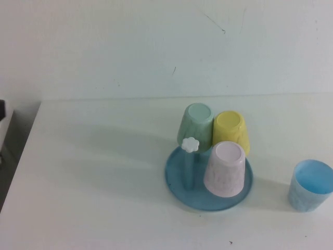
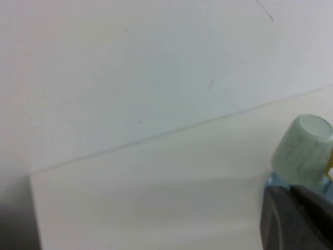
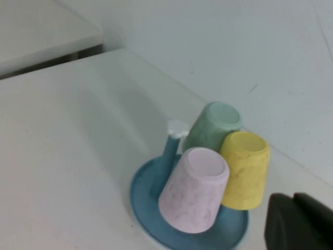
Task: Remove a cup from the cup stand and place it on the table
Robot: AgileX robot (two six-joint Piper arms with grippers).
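Standing upright near the desk's (image 1: 93, 177) right edge, the cup (image 1: 310, 185) is off the cup stand (image 1: 208, 179). Left wrist: my left gripper (image 2: 299, 219), closed, empty. Right wrist: my right gripper (image 3: 299, 224), closed, empty, raised well away from the stand.

No text, label, brand, number or sign can be read in any view. The cups, the cup stand (image 1: 209, 179), the counter (image 1: 93, 177) and the wall behind it all show plain, unmarked surfaces, apart from a few faint scratches and specks on the wall that form no letters.
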